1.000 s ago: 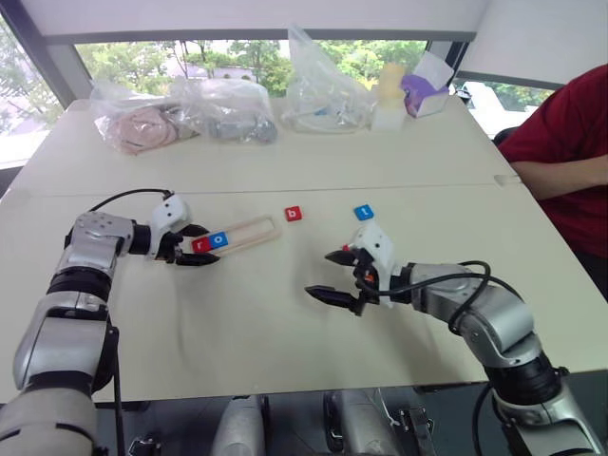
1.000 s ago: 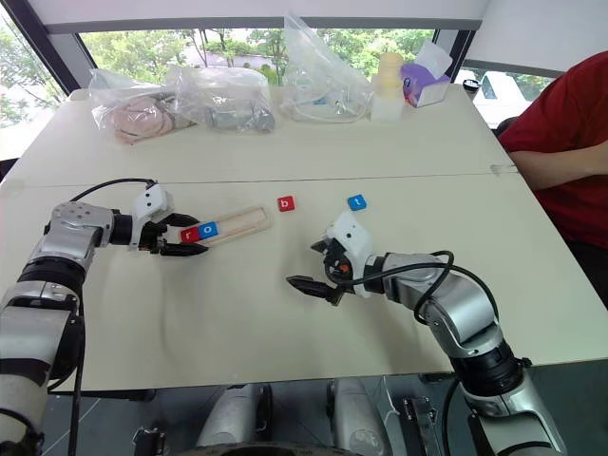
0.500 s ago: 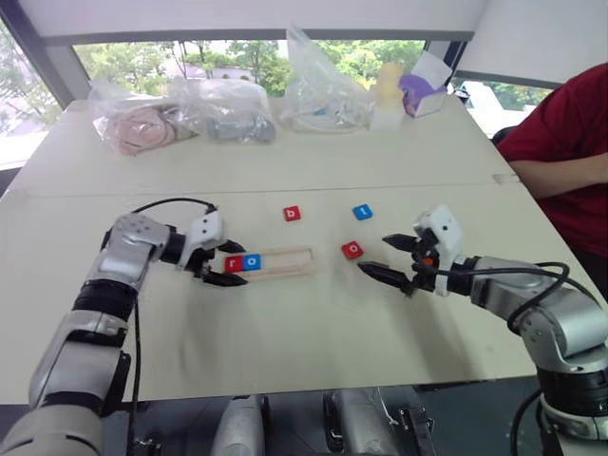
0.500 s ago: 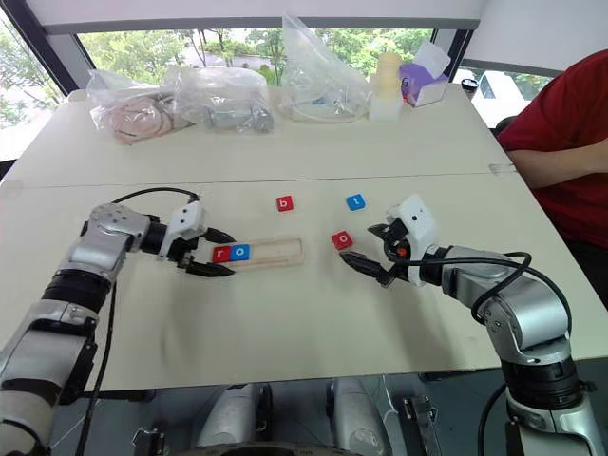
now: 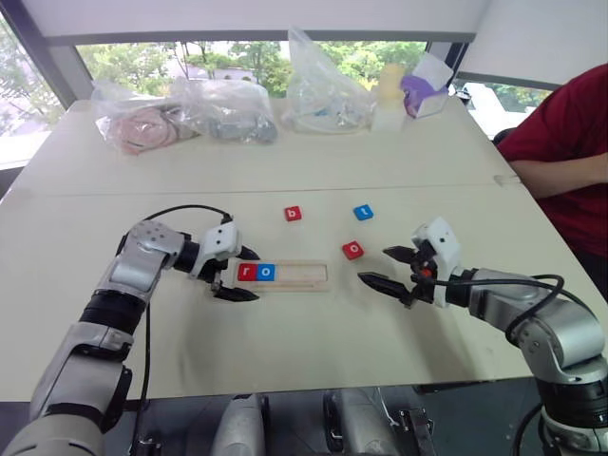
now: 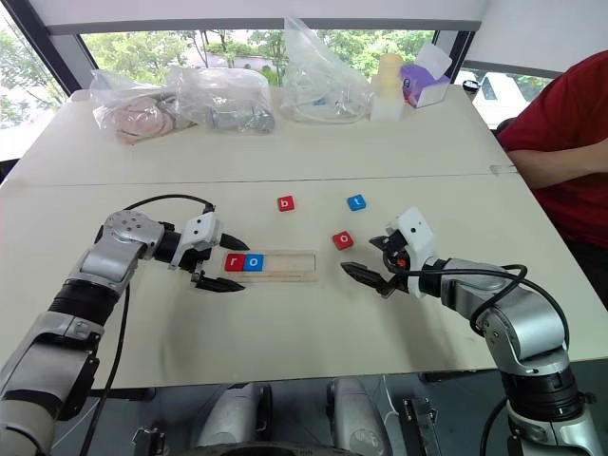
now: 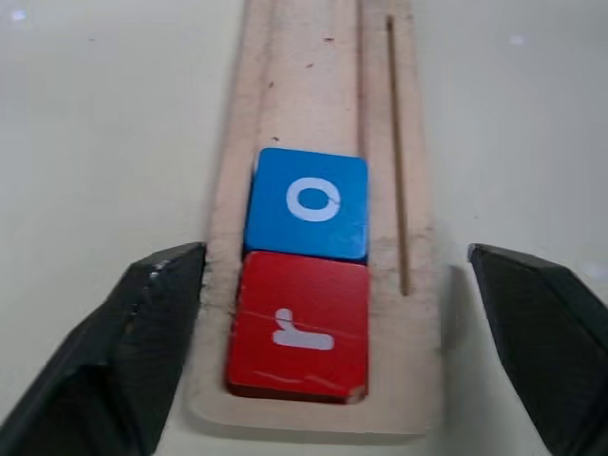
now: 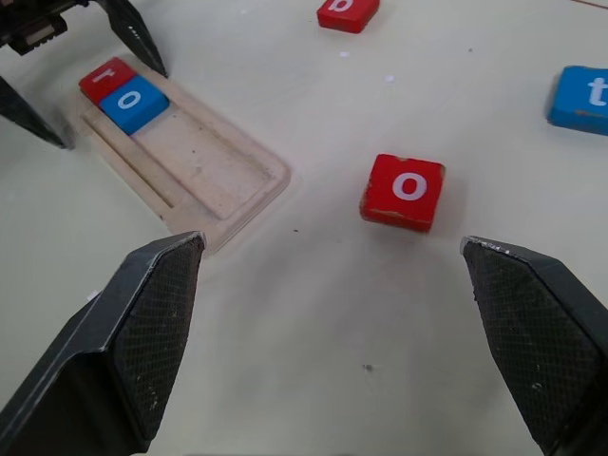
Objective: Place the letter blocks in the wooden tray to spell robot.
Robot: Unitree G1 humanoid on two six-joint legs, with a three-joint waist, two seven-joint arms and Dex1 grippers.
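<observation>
The wooden tray (image 5: 296, 275) lies level on the table in front of me. A red r block (image 5: 248, 273) and a blue o block (image 5: 267, 273) sit side by side at its left end. My left gripper (image 5: 242, 275) is open, its fingers (image 7: 142, 332) standing on either side of that end without touching it. A red o block (image 5: 352, 250) lies loose to the right of the tray, with a red b block (image 5: 293, 214) and a blue t block (image 5: 363, 212) farther back. My right gripper (image 5: 378, 266) is open and empty, just right of the red o block (image 8: 404, 190).
Several clear plastic bags (image 5: 228, 109) and a purple box (image 5: 423, 93) line the far side of the table. A person in a red shirt (image 5: 570, 152) sits at the right edge. A seam (image 5: 380, 187) crosses the table behind the blocks.
My left gripper dragged the tray rightward and straightened it, then opened. My right gripper drew back to the right, and the red o block now lies uncovered on the table.
</observation>
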